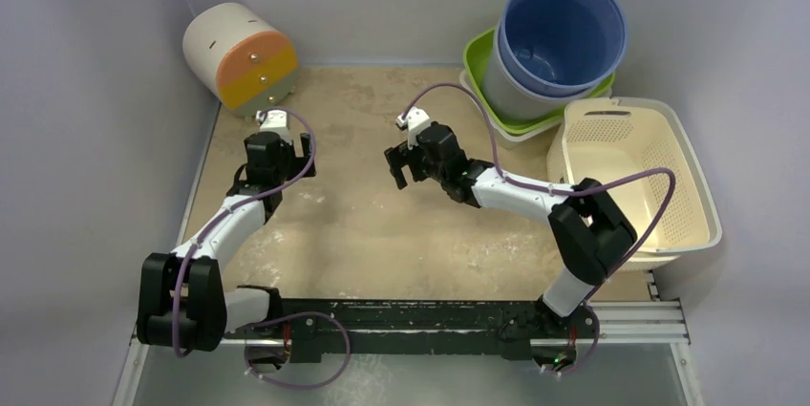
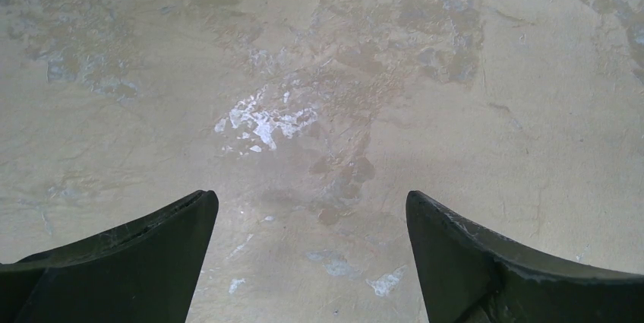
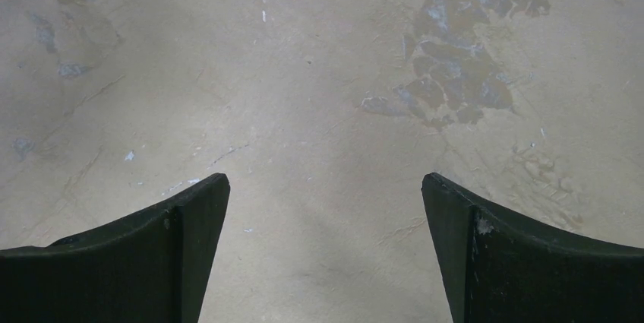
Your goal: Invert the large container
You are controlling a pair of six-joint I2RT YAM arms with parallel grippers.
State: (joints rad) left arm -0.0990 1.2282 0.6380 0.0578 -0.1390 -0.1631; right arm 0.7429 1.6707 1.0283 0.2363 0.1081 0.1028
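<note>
A large cream perforated basket (image 1: 635, 177) stands upright, open side up, at the right edge of the table. My right gripper (image 1: 399, 169) is open and empty over the bare table middle, well to the left of the basket. My left gripper (image 1: 277, 153) is open and empty over the table's left part. In the left wrist view my left gripper (image 2: 311, 201) has only worn tabletop between its fingers. The right wrist view shows the same for my right gripper (image 3: 325, 182). The basket does not show in either wrist view.
A blue bucket (image 1: 564, 29) sits nested in a grey bucket (image 1: 506, 91) inside green and white tubs (image 1: 482, 53) at the back right. A white drum with an orange and yellow face (image 1: 239, 54) lies on its side at the back left. Walls close in the table.
</note>
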